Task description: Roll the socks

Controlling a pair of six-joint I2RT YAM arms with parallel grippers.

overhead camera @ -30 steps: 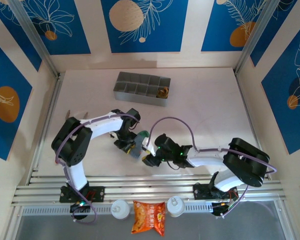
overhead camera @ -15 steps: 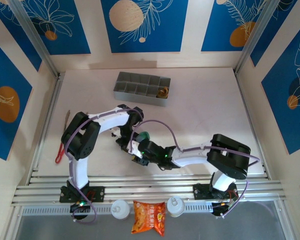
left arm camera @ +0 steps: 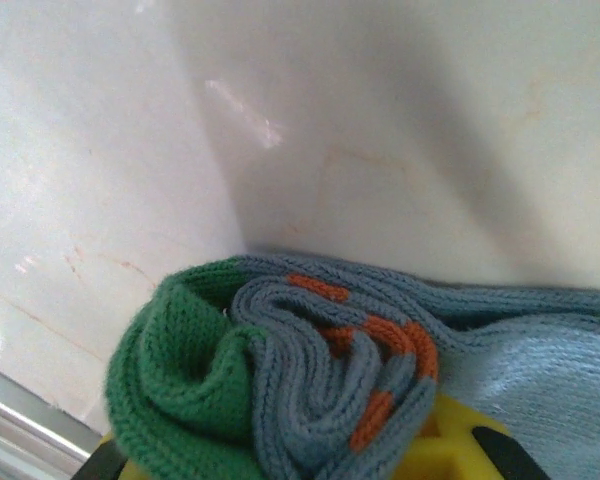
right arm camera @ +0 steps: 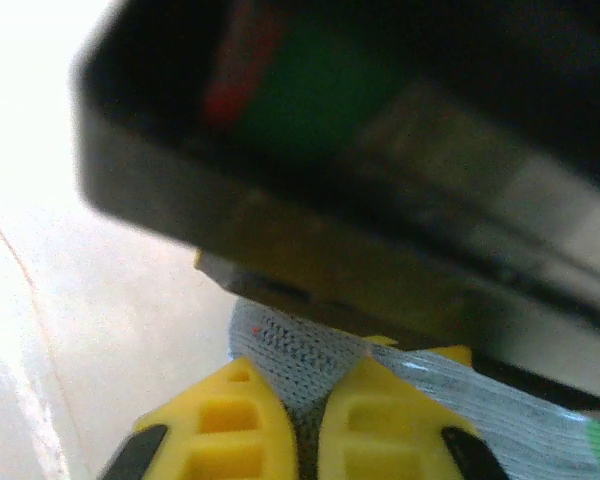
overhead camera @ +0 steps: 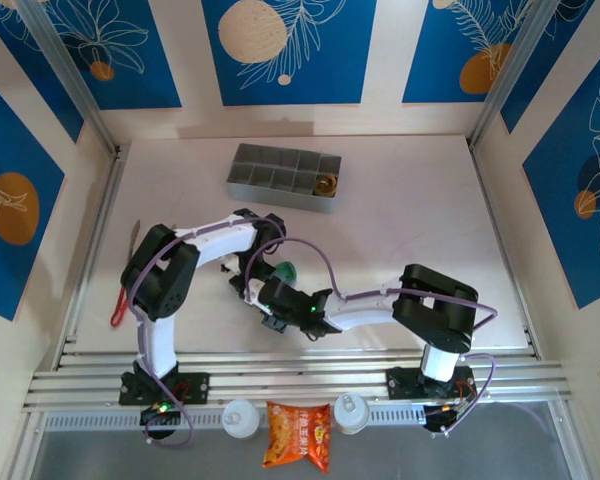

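1. Socks first: the grey-blue sock [left arm camera: 380, 390] is bunched into a loose coil. Its green toe [left arm camera: 170, 390] is folded over at one end, and orange flecks show in the folds. From overhead, that bundle sits on the worktop [overhead camera: 410, 230] near its front edge, between the two arms.
2. The left end effector [left arm camera: 300, 455] sits right under the coil, with a yellow pad [left arm camera: 450, 440] peeking out beneath the knit. The jaws look nearly together, and we judge them clamped on the coiled end of the sock.
3. The right end effector [right arm camera: 302, 400] is closed. Its yellow fingertips [right arm camera: 230, 410] meet with a pinch of grey knit caught between them, so it holds the same sock a little further along.
4. Done so far, as we read it: the toe end is turned in on itself by a few folds, which is a start on the roll. The coil is slack and uneven, not a tight cylinder.
5. Left to do: in the left wrist view a flat, paler stretch of the sock runs off to the right, not yet wound in. That length needs rolling up and the bundle needs tightening.
6. We cannot tell whether a second sock is wrapped inside the coil. We therefore judge the task to be somewhere in its middle, and we can't say more than that.
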